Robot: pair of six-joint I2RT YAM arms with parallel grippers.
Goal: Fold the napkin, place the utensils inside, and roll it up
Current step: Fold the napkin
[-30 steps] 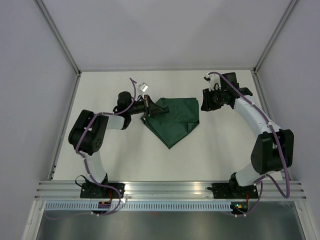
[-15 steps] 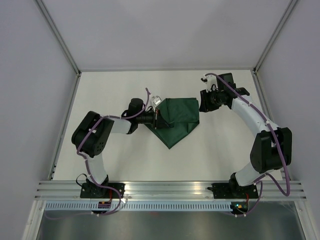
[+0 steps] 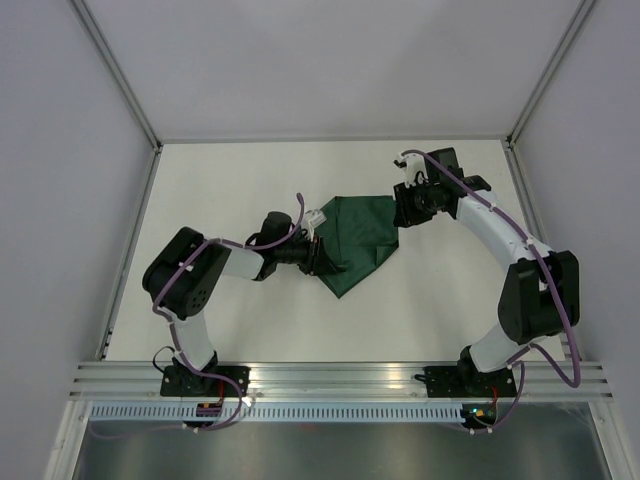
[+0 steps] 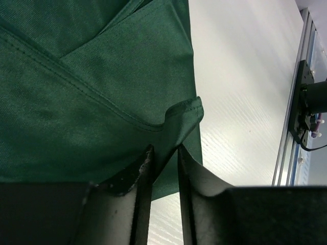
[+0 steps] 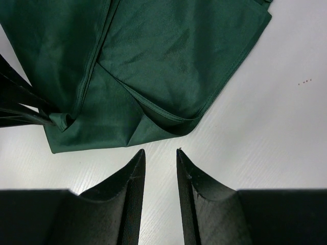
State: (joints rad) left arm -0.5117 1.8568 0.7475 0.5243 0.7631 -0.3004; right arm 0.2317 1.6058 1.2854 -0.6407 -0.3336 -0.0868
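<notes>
The dark green napkin [image 3: 360,235] lies partly folded at the table's middle, with a point toward the near edge. My left gripper [image 3: 322,262] is at its near-left edge. In the left wrist view its jaws [image 4: 164,148] stand slightly apart, and a raised fold of the napkin [image 4: 102,76] hangs between the tips. My right gripper [image 3: 400,215] hovers at the cloth's far-right corner. It is open [image 5: 160,151] over bare table, just short of the napkin's [image 5: 168,56] edge, with nothing between the fingers. The utensils are out of view.
The white table [image 3: 230,190] is fenced by grey walls on three sides. An aluminium rail [image 3: 340,375] with both arm bases runs along the near edge. The same rail [image 4: 288,132] shows at the right of the left wrist view.
My left gripper dragged the napkin's left corner rightward and nearer, folding the cloth over itself, and its jaws have parted. My right gripper shifted slightly left toward the cloth.
</notes>
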